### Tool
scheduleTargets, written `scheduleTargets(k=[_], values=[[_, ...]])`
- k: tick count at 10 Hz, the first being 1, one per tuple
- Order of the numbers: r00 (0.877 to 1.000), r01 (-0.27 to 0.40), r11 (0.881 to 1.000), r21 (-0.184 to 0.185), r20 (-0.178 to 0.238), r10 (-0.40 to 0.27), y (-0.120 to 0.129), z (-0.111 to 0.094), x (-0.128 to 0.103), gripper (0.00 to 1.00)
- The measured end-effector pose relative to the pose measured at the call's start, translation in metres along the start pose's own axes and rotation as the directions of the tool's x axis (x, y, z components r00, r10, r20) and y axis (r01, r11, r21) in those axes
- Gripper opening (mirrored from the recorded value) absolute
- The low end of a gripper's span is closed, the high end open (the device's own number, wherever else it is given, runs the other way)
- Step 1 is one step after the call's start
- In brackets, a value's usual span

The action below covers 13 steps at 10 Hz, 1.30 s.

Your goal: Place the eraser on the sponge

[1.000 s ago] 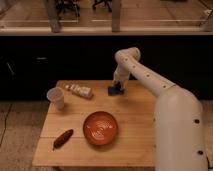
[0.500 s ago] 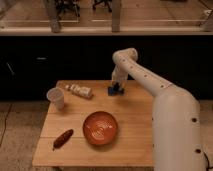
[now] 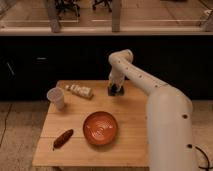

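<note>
Single arm reaching across the bench point(image 3: 131, 107) to its far edge, the gripper point(image 3: 116, 90) still above the surface right of the lying bottle point(image 3: 80, 90). A small dark bluish patch at the gripper's tip is taken to be the sponge point(image 3: 120, 92). The eraser cannot be told apart from the dark gripper. No black block shows anywhere else on the bench, so it is judged to be at that same spot, either held just over the sponge or already resting on it. Whether the jaws are apart or clamped cannot be told. The scene fits both a release about to happen and one just made, so the same care applies to each. Any motion here should be straight up or down and slow, with no sideways drag, because the sponge is probably light and soft and lies near the bench's far edge. The eraser sits best flat and centred on the pad. The white cup point(image 3: 56, 97), red plate point(image 3: 100, 127) and brown-red sausage-shaped thing point(image 3: 63, 138) lie well apart from this spot.
</note>
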Motion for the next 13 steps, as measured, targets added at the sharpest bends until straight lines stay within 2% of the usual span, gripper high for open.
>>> scheduleTargets(k=[3, 8, 12, 13], values=[[1.000, 0.018, 0.999, -0.037, -0.004, -0.019, -0.005, 0.013, 0.000, 0.00], [1.000, -0.003, 0.995, -0.102, 0.001, 0.003, -0.003, 0.035, 0.009, 0.00], [0.999, -0.035, 0.992, -0.125, 0.012, 0.036, 0.003, 0.042, 0.015, 0.00], [0.999, -0.042, 0.991, -0.129, 0.019, 0.045, 0.004, 0.042, 0.016, 0.06]])
